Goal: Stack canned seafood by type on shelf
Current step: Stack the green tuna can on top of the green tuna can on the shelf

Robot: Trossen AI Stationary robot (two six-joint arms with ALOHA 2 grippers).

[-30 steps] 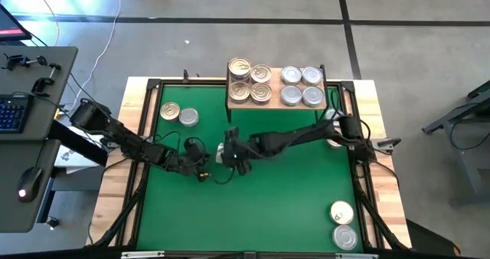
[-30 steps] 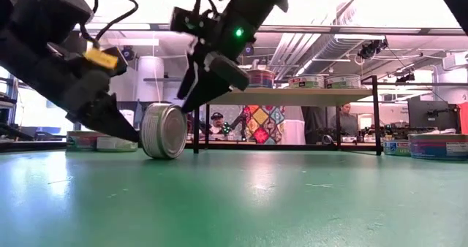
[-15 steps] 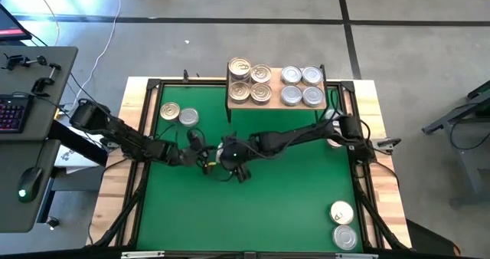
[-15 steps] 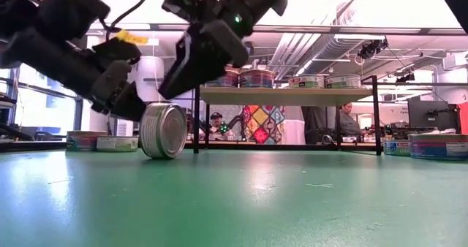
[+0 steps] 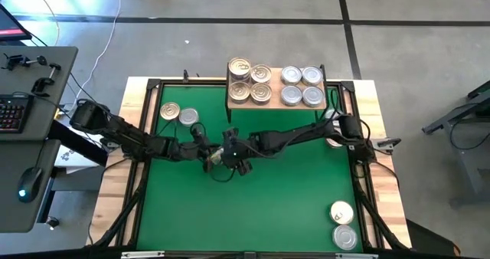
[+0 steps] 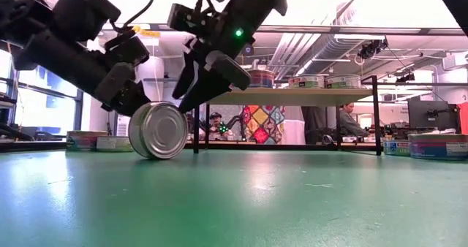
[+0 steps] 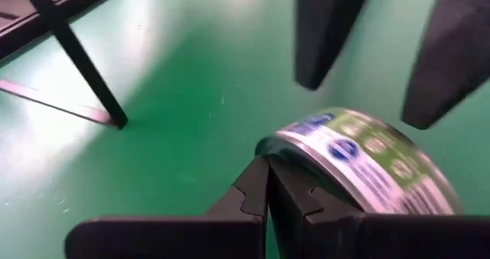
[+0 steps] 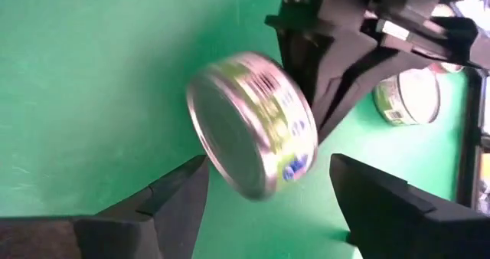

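One tin (image 6: 156,130) with a green-and-blue label stands on its edge on the green mat (image 5: 291,198), mid-table, tilted. My left gripper (image 5: 205,153) is shut and sits at the tin's left side. My right gripper (image 8: 268,164) is open and comes from the right. Its fingers stand on either side of the tin (image 8: 249,125); whether they touch it I cannot tell. The wooden shelf (image 5: 276,104) at the far edge carries several golden-lidded tins (image 5: 250,83) on its left and several silver-lidded tins (image 5: 301,86) on its right. My left gripper pushes the tin with the tips of its shut fingers (image 7: 268,184), which meet the curved label wall (image 7: 321,155) near one rim. It comes slanting down from the table's left. The tin rests on the mat by its edge and leans.
Two tins (image 5: 178,115) lie on the mat near the far left corner. Two more (image 5: 343,224) sit at the near right corner, and another (image 5: 334,140) lies by the right arm's base. Black frame rails border the mat. People show in the room behind.
My left gripper has risen off the mat and moved toward the table's right, up against the tin. The tin, which stood nearly edge-on to the low camera, has turned and tipped, so more of its flat face shows. My right gripper has swung about over the tin.
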